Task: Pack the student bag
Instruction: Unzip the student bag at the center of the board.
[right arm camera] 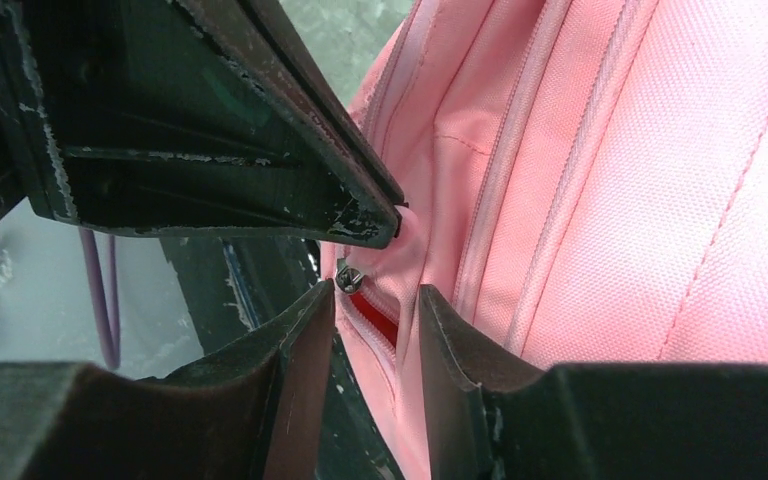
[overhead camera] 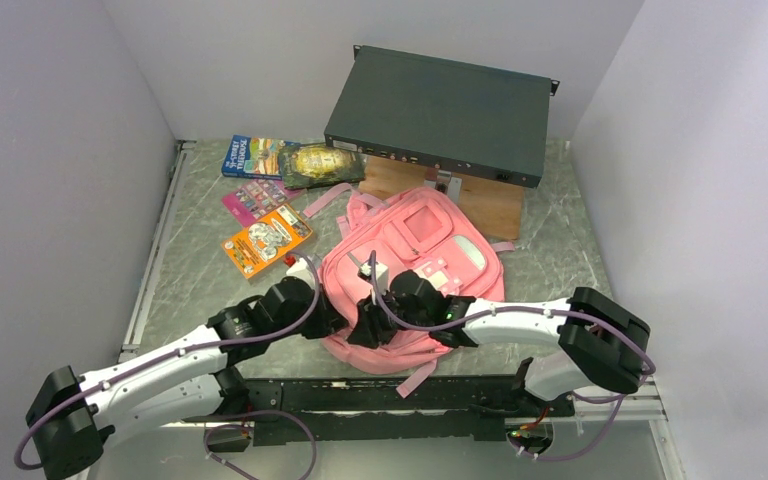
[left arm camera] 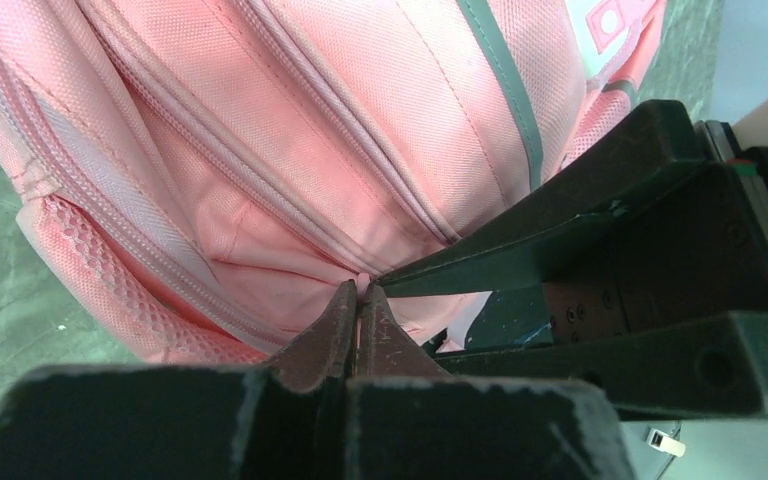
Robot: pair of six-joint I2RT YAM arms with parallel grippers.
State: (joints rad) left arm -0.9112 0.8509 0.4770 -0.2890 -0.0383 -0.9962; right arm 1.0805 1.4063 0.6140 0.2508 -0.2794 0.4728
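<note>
Bright, even light, soft shadows — overhead view crisp, wrist close-ups blurred along their bottom edge.

Robotics lab test cell: a left arm (overhead camera: pixel 150 378) and a right arm (overhead camera: pixel 520 326), white and black, stand bolted at the near edge of a grey marble-patterned table (overhead camera: pixel 570 240) boxed in by plain white walls (overhead camera: pixel 60 150). Purple cables (overhead camera: pixel 17 445) trail along them; a dark rack-style electronics unit (overhead camera: pixel 440 110) rests on a wooden block (overhead camera: pixel 485 205).

Student bag (overhead camera: pixel 440 240) near edge hidden under left arm (overhead camera: pixel 260 330), right arm (overhead camera: pixel 510 320); orange book (overhead camera: pixel 267 240) print too small, perhaps cartoon cover.
</note>
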